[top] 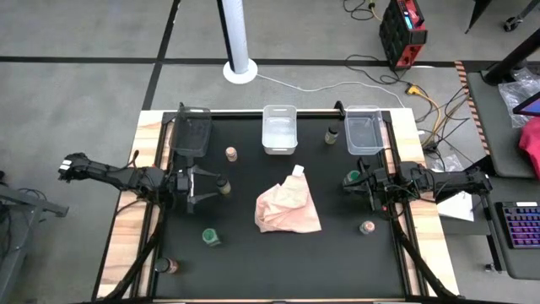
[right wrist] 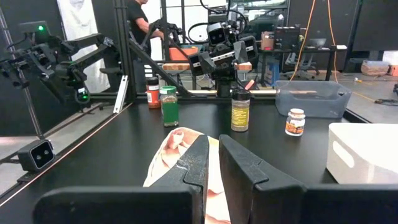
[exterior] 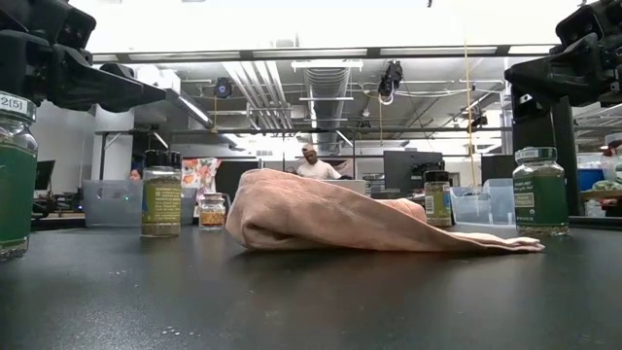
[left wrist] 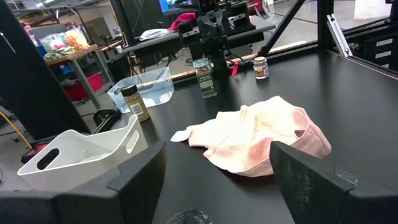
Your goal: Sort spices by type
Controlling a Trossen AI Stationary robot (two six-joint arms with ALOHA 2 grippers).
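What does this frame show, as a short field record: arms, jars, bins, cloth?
left gripper: fingers open around a jar on the table's left side
right gripper: fingers partly closed, holding nothing, at the right side
loose jars: green-lidded jar, front-left corner jar, tan-lidded jar, dark-lidded jar, front-right jar
bins: left bin, middle bin, right bin, no jars inside
pink cloth: crumpled at centre

An industrial robotics lab: exposed ceiling ducts (exterior: 326, 83), concrete floor with trailing cables (top: 371, 63), cluttered workbenches (left wrist: 74, 53) (a person (exterior: 309, 162) behind).
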